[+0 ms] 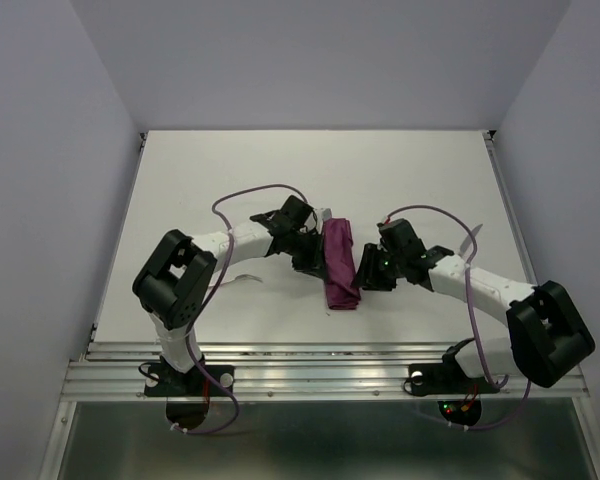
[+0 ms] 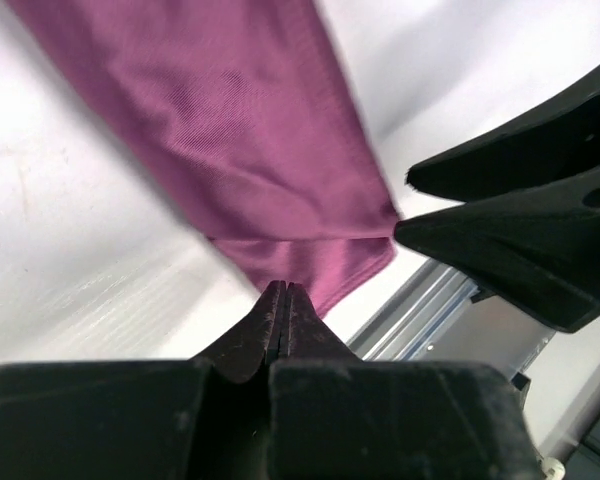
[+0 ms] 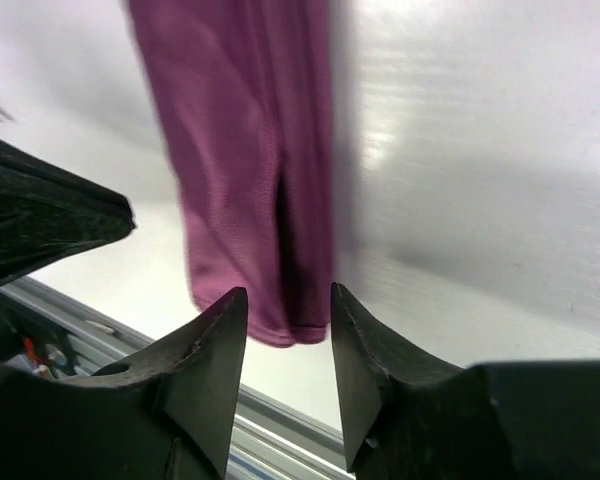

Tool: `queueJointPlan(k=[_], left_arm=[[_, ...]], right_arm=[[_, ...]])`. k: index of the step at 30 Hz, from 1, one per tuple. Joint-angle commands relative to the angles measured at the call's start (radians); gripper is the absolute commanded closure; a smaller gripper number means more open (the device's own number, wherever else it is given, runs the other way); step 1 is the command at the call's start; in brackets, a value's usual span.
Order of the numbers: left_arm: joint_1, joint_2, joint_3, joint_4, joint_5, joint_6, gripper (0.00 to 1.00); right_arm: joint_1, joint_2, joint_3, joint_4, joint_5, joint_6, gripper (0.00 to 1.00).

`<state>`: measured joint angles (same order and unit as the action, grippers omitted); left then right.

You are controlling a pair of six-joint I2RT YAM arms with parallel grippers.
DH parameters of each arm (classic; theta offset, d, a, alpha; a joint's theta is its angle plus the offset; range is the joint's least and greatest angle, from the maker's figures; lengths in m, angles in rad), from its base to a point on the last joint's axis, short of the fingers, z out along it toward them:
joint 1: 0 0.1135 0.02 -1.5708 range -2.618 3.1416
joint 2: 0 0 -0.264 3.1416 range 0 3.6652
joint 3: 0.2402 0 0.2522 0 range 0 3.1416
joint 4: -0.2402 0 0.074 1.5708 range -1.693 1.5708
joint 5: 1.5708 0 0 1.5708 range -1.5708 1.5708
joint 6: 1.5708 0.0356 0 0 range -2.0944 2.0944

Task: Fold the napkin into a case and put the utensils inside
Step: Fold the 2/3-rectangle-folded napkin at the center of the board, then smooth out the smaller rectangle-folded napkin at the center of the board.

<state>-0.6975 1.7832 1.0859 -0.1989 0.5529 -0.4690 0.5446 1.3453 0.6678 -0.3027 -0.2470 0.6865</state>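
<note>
The burgundy napkin point(image 1: 340, 265) lies folded into a narrow case at the table's middle, running front to back. It also shows in the left wrist view point(image 2: 250, 150) and the right wrist view point(image 3: 250, 180). My left gripper point(image 1: 308, 256) is at its left side, its jaws pressed shut point(image 2: 283, 290) with the tips at the cloth's near end and nothing seen between them. My right gripper point(image 1: 366, 270) is at its right side, open point(image 3: 285, 305), with the case's near end showing between the fingers. One pale utensil point(image 1: 473, 240) lies to the right. A second pale piece point(image 1: 244, 281) lies under my left arm.
A small pale part of my left gripper shows by the case's far end. The table's metal front rail point(image 1: 330, 350) runs close below the case's near end. Grey walls stand on both sides and at the back.
</note>
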Motion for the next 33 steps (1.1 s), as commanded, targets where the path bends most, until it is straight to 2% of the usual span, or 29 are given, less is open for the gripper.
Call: queueJointPlan(k=[1,3,6,10,13,22,33], left_arm=[[0.016,-0.071,0.097,-0.050,-0.021,0.038,1.00],[0.023,-0.052,0.121,-0.048,-0.021,0.033,1.00],[0.023,-0.004,0.170,-0.022,-0.010,0.014,1.00],[0.021,0.068,0.192,0.009,-0.007,-0.008,1.00],[0.023,0.111,0.198,0.038,-0.010,-0.022,1.00],[0.021,0.189,0.213,0.046,-0.025,-0.016,1.00],[0.024,0.231,0.256,0.035,-0.022,0.000,1.00]], right_arm=[[0.008,-0.054,0.093,-0.023,0.046,-0.028,0.59],[0.008,-0.048,0.102,-0.013,0.028,-0.025,0.62],[0.008,-0.022,0.098,0.002,0.012,-0.021,0.74],[0.008,-0.005,0.082,0.028,-0.020,-0.022,0.84],[0.018,0.017,0.062,0.040,-0.058,-0.028,0.88],[0.037,0.123,-0.045,0.122,-0.097,-0.047,0.92],[0.047,-0.008,0.041,0.040,-0.069,-0.073,0.92]])
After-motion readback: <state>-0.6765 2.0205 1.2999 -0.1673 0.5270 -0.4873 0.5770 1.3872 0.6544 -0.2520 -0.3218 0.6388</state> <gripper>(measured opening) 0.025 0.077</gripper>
